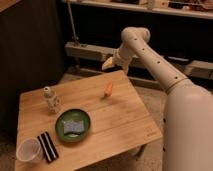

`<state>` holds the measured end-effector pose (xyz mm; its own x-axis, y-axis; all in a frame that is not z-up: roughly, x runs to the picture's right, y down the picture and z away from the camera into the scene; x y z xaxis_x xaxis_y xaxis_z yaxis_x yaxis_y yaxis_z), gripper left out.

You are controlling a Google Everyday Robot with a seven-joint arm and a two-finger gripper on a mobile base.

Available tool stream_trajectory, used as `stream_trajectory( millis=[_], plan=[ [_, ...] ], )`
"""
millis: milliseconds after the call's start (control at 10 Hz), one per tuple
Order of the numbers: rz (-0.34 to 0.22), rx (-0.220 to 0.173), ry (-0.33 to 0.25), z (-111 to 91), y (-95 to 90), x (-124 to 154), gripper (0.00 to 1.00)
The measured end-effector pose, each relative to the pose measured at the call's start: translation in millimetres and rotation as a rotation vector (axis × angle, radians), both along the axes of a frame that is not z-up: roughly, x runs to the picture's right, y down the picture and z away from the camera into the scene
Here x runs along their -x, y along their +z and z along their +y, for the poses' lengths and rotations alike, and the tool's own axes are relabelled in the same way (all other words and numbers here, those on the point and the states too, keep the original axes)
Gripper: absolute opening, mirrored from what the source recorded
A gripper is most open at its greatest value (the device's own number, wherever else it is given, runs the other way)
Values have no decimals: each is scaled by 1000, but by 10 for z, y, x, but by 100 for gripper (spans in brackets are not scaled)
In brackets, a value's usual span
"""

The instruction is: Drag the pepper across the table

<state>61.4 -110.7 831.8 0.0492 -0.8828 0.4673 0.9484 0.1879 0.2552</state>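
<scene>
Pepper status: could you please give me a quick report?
Gripper raised at far edge of light wooden table, touching nothing. Small orange tapered pepper lies loose near that edge. Round green plate nearer centre.

The gripper point(108, 63) hangs over the far edge of the tabletop point(127, 122), above and clear of the pepper point(108, 89). Bare planks lie right of the pepper and toward the near edge. To the left stand a speckled bottle point(51, 99), a green plate point(86, 116), a black block point(48, 146) and a cup point(28, 150).
</scene>
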Motion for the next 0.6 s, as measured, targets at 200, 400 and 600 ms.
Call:
stream_trajectory(
  millis=[200,400,600],
  plan=[
    [46,-18,-11,191,41,21,80],
    [88,-42,-22,439,153,44,80],
    [97,-63,-27,495,226,68,80]
  ],
)
